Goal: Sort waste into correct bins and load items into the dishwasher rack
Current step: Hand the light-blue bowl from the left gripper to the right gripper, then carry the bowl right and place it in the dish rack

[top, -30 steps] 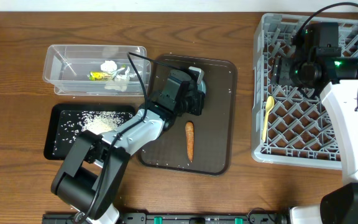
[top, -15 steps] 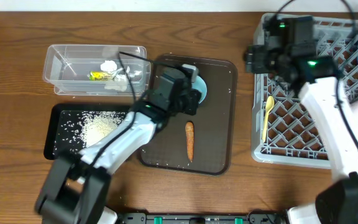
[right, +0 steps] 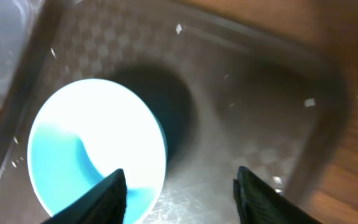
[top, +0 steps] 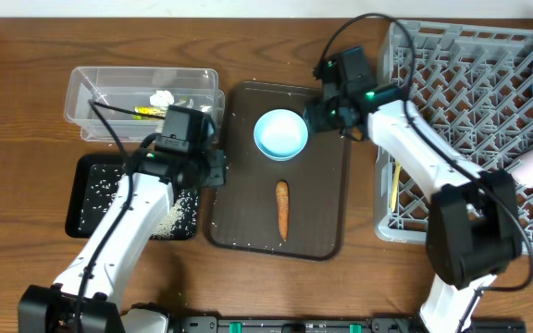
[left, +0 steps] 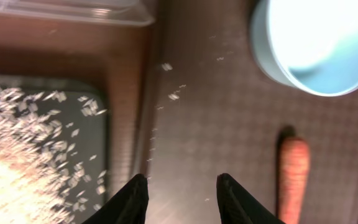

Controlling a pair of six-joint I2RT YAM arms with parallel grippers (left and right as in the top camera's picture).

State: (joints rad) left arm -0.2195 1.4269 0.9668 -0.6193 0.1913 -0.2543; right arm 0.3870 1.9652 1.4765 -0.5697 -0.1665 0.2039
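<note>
The grey dishwasher rack (top: 470, 83) occupies the right side of the table. The pale yellow spoon (top: 393, 196) lies along its left edge. The dark brown serving tray (top: 327, 203) sits at centre and carries the upright light-blue bowl (top: 280, 134) and, nearer the front, the carrot stick (top: 282, 208). The clear tub (top: 74, 92) at rear left contains white tissue (top: 162, 98) and a yellow-green wrapper (top: 146, 113). The black tray (top: 74, 199) in front of it holds rice (left: 23, 162). The left gripper (left: 182, 196) hangs over the serving tray's left edge, jaws apart and empty. The right gripper (right: 182, 193) hangs just beside the bowl's right rim, jaws apart and empty.
</note>
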